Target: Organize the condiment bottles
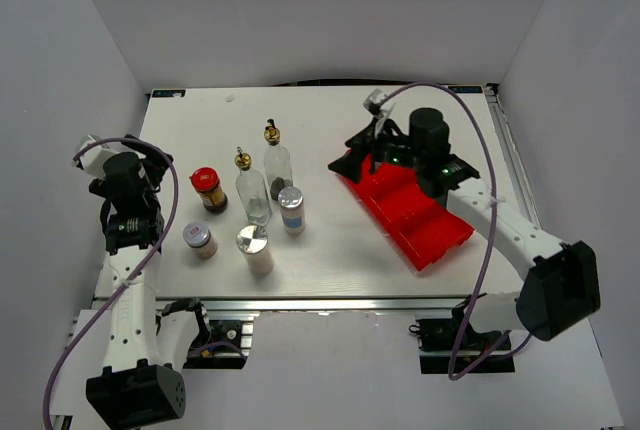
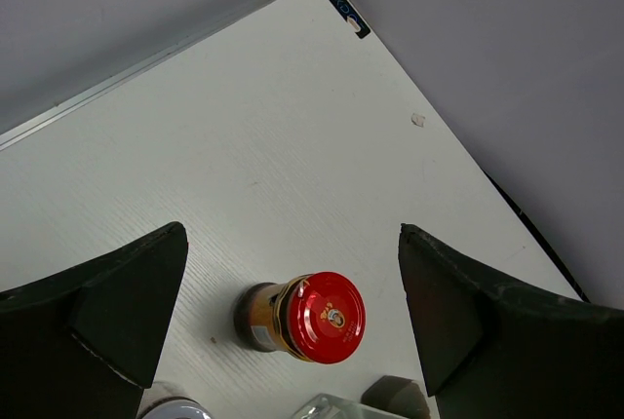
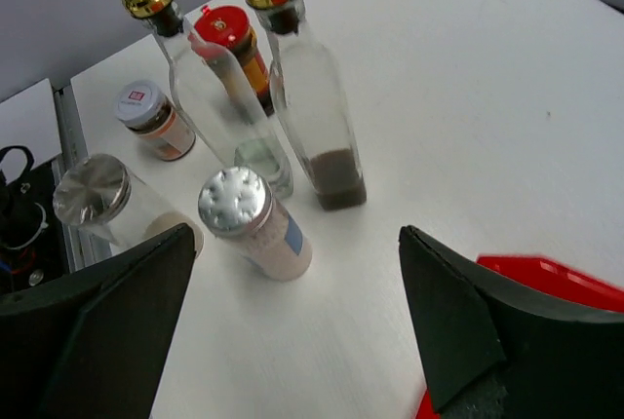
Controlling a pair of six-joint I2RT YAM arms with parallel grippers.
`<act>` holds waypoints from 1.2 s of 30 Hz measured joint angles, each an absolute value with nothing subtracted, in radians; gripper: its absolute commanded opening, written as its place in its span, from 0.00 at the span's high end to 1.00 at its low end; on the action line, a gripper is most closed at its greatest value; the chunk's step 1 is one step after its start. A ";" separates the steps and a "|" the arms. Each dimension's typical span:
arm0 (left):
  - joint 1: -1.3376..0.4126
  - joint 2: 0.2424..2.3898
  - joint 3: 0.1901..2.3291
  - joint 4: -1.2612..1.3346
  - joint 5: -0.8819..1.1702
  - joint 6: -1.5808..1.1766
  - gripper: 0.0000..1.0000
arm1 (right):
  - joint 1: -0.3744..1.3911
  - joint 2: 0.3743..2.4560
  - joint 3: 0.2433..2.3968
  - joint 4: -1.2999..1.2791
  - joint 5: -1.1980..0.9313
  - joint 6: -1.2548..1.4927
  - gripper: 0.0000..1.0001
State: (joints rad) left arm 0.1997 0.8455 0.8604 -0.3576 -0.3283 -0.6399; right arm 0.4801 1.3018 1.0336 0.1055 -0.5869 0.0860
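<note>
**A:** How are the grippers seen to stand?

**B:** The left gripper [image 2: 292, 239] is held wide open above the desk [image 1: 330, 120] by its left edge, with nothing gripped; the red-lidded jar [image 2: 314, 317] is seen just below the gap, untouched. The right gripper [image 3: 294, 244] is also spread wide and grips nothing; it is poised at the far end of the red bin [image 1: 412, 212], which lies slantwise in the right half, running toward the near right corner.

**A:** And the containers?

**B:** All six are grouped upright in the left half, nearer the near edge. A dark residue is seen at the bottom of the farther glass bottle [image 3: 314, 97]; a little pale liquid is seen in the nearer glass bottle [image 3: 210, 88]. Pale powder is held in the perforated-lid shaker [image 3: 255, 226] and the smooth-lid shaker [image 3: 97, 195]; brown contents are seen in the small shaker [image 3: 151, 119], closest to the left edge.
</note>
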 measured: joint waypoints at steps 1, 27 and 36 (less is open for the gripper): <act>0.200 0.846 0.859 -0.355 -0.332 -0.638 0.02 | 0.508 1.328 1.060 0.111 -0.576 0.072 0.11; 0.200 0.858 0.810 -0.262 -0.355 -0.617 0.02 | 0.815 1.931 1.601 0.251 -0.314 -0.081 0.21; 0.200 0.855 0.810 -0.262 -0.371 -0.617 0.02 | 0.826 1.953 1.602 0.296 -0.232 -0.054 0.66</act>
State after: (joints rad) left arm 0.2001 0.8547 0.8104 -0.2623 -0.3714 -0.6170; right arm 0.8257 1.9533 1.6020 0.2958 -0.2321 -0.0536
